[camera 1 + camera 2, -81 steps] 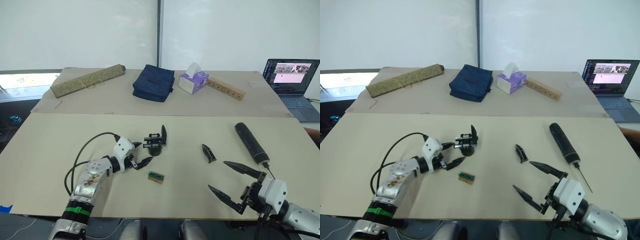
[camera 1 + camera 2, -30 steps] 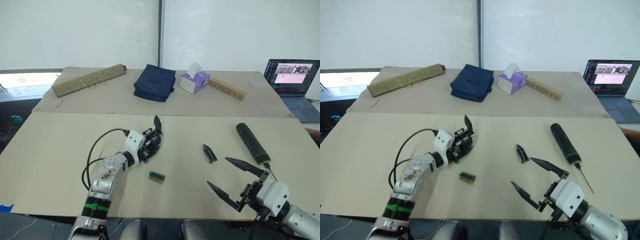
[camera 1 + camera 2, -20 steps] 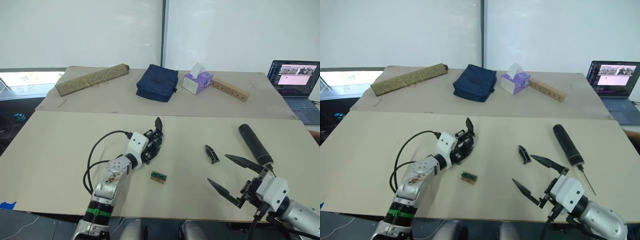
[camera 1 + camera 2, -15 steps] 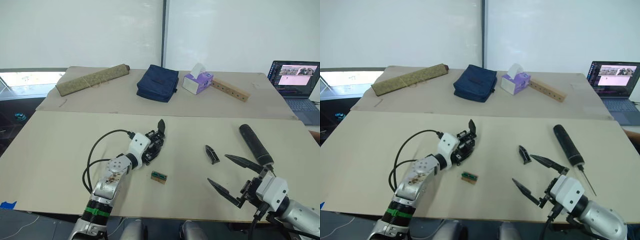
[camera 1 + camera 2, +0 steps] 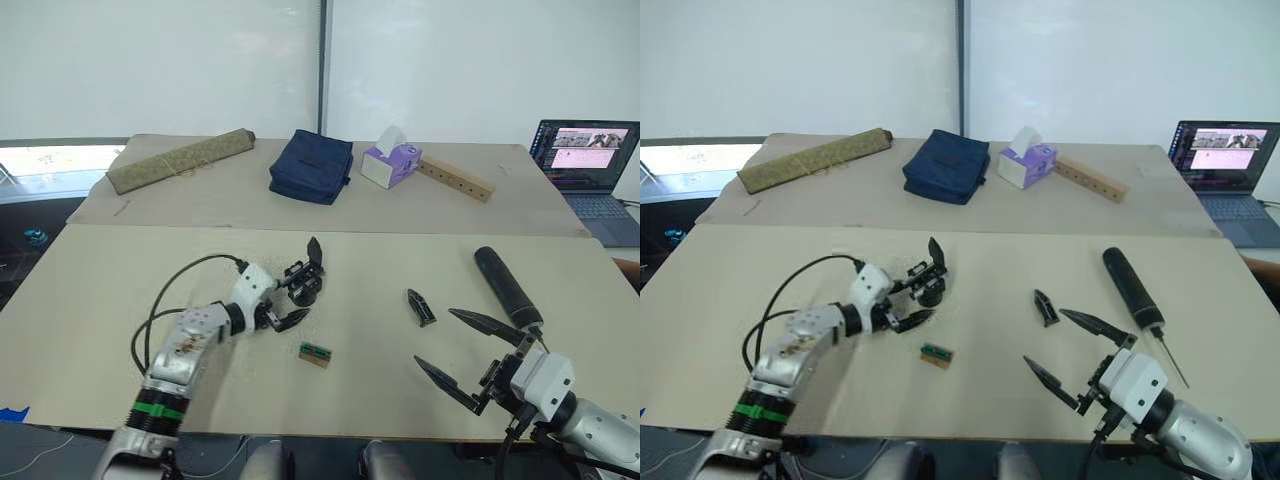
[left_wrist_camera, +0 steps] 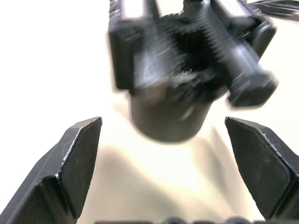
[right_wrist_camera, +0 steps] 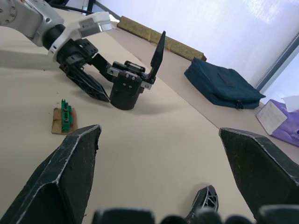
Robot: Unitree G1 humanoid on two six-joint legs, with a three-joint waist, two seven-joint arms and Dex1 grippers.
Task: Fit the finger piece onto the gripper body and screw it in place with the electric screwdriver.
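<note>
While upright, gripper body (image 5: pixel 306 282) between jaws

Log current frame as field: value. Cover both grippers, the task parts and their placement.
left gripper: open, fingers either side of the gripper body's base, not clamped
gripper body: upright on the table, one black finger pointing up
finger piece: loose on the table, between gripper body and electric screwdriver
electric screwdriver: lying on the table, bit toward the robot
right gripper: open, holding nothing, near the screwdriver's bit
green-and-tan block: on the table, near the left gripper
</note>
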